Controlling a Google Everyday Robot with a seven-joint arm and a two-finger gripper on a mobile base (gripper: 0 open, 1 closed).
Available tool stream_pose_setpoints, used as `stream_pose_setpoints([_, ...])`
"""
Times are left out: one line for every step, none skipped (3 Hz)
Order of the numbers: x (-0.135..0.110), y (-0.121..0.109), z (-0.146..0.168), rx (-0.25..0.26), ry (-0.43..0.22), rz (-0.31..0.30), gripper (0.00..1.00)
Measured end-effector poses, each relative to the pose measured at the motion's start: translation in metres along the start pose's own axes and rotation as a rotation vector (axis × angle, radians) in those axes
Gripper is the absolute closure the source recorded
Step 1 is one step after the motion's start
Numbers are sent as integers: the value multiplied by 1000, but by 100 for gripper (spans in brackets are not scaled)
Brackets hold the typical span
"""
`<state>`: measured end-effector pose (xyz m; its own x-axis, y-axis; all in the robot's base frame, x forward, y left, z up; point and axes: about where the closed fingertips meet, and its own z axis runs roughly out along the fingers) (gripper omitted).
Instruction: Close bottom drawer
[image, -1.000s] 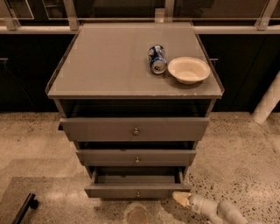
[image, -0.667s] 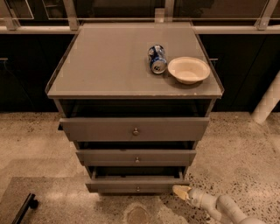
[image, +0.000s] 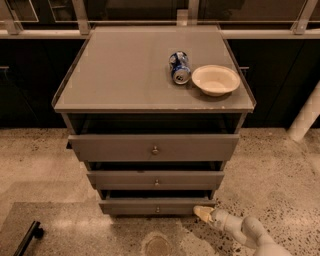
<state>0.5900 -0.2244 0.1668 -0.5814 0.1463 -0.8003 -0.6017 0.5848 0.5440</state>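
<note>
Hovering beside slim grey bottom drawer (image: 150, 205), pale gripper (image: 202, 212)

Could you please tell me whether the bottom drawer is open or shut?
Partly open: the bottom drawer juts forward, with a dark gap above its front. The end effector is at its right front corner.

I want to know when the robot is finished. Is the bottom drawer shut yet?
Not quite. Done: the gripper is down low at the right end of the bottom drawer, and seems to touch its front. In hand: it is pushing the drawer in. Left: the drawer sticks out from the cabinet, with a dark gap above it, so it needs pushing all the way in.
</note>
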Motion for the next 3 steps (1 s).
stream_pose_setpoints([-8, -2, 5, -3, -3, -7, 100])
stream_pose_setpoints([-31, -3, 9, -3, -18, -49, 100])
stream_pose_setpoints([-44, -5, 11, 2, -16, -72, 100])
